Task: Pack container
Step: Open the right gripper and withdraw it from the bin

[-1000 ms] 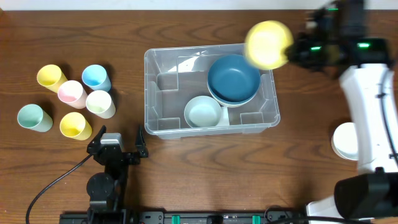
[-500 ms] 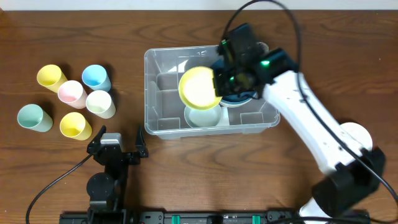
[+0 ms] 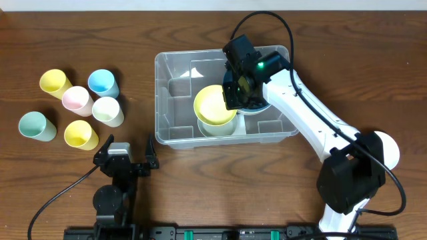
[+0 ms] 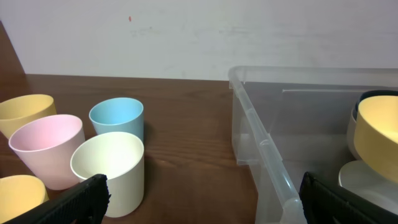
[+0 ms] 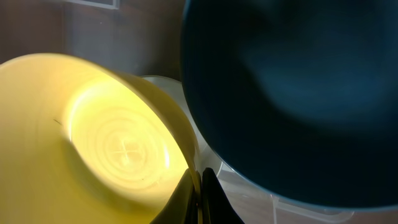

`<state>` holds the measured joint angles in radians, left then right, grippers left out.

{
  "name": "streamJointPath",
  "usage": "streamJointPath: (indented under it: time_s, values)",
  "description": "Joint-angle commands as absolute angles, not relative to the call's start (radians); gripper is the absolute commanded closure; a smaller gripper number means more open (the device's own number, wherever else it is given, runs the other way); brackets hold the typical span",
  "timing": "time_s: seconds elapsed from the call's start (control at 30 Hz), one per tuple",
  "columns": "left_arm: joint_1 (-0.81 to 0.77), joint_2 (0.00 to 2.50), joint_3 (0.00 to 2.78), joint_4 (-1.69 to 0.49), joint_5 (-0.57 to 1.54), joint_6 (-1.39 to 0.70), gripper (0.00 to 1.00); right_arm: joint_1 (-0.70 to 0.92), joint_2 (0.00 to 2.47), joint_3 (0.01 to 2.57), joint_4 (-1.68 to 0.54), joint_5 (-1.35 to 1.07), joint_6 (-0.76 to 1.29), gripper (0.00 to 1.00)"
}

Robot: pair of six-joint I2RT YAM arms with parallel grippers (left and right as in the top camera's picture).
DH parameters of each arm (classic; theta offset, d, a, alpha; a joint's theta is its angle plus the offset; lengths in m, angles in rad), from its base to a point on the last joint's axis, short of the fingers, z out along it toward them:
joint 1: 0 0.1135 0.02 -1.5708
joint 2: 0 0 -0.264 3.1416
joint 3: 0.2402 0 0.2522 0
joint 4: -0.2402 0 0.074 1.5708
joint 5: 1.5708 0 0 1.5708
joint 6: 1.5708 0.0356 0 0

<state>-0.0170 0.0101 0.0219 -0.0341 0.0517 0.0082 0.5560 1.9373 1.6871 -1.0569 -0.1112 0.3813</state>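
Scanning from the left, six pastel cups (image 3: 77, 100) huddle close together on the table (image 3: 333, 40), so a reach for one could tip its neighbour. The left gripper (image 3: 127, 152) sits parked at the near edge, fingers spread wide and holding nothing.

The real risk is in the middle. The right gripper (image 3: 235, 93) has its fingers pressed together on the thin rim of the yellow bowl (image 3: 215, 105), low inside the clear container (image 3: 167, 73) at table centre. The bowl looks tipped, so let go now and it may land crooked on the pale bowl (image 3: 217, 128) below instead of nesting. Whether the two touch, I can't tell. A sideways nudge would knock the dark blue bowl (image 5: 292, 93) just beside it.

The container's left side is bare, then yellow over pale, then blue. Far right, a white bowl (image 3: 390, 150) waits outside on the table.
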Motion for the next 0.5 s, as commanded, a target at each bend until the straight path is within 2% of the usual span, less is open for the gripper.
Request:
streamJointPath:
  time_s: [0.0,0.13,0.37,0.47]
  values:
    - [-0.020,0.004,0.004,-0.069,0.041,0.022,0.02,0.571,1.953,1.671,-1.053,-0.101,0.369,0.99]
    - [-0.020,0.004,0.004,-0.069,0.041,0.022,0.02,0.571,1.954,1.644,-1.043,-0.101,0.368,0.97]
    - [-0.020,0.004,0.004,-0.069,0.041,0.022,0.02,0.585,1.954,1.622,-1.032,-0.109,0.345,0.76]
    - [-0.020,0.004,0.004,-0.069,0.041,0.022,0.02,0.597,1.954,1.622,-1.029,-0.109,0.342,0.75]
